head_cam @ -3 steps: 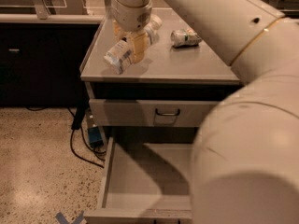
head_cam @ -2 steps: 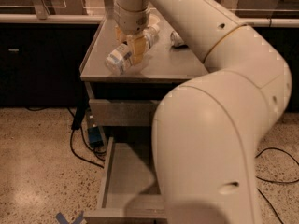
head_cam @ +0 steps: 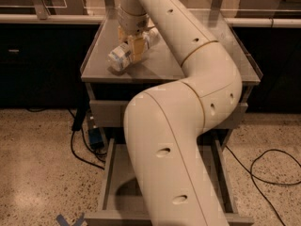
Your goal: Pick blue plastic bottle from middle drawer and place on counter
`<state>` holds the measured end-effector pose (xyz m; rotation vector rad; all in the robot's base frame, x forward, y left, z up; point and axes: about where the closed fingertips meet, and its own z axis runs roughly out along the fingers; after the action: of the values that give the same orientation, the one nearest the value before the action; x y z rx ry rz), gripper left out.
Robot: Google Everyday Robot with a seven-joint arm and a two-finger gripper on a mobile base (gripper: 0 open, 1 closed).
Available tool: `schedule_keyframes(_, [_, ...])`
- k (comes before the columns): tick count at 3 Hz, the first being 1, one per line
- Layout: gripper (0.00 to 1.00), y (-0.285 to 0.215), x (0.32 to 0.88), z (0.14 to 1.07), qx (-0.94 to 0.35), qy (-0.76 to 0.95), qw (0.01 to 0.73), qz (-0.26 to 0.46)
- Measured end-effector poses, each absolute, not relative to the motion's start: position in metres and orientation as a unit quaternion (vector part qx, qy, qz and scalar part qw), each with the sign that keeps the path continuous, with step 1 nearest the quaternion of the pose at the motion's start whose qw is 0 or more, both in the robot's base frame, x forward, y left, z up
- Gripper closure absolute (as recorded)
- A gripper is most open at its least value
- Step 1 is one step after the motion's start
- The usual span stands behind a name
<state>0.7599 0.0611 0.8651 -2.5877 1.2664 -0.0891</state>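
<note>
The blue plastic bottle (head_cam: 123, 54) lies tilted on its side, its lower end touching or just above the counter (head_cam: 162, 67) near the front left corner. My gripper (head_cam: 135, 46) reaches down from above and is shut on the bottle around its middle, yellowish fingers (head_cam: 137, 49) across it. The middle drawer (head_cam: 117, 173) stands pulled open below, its grey floor showing on the left. My white arm covers most of the drawer and the middle of the counter.
A closed grey drawer front (head_cam: 101, 113) sits under the counter top. Black cables (head_cam: 82, 147) and a blue box lie on the speckled floor at left, another cable (head_cam: 268, 166) at right. Dark cabinets flank the unit. Blue tape marks the floor (head_cam: 70, 219).
The arm has swung left and now covers the middle of the view, hiding the can at the counter's back. The gripper with the bottle has stayed over the counter's front left.
</note>
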Motion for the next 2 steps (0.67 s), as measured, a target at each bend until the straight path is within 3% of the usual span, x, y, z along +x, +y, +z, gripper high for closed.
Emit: schedule_keyframes(2, [1.0,0.0619,0.7827,0.8624,-0.881,0.45,0.14,-0.05])
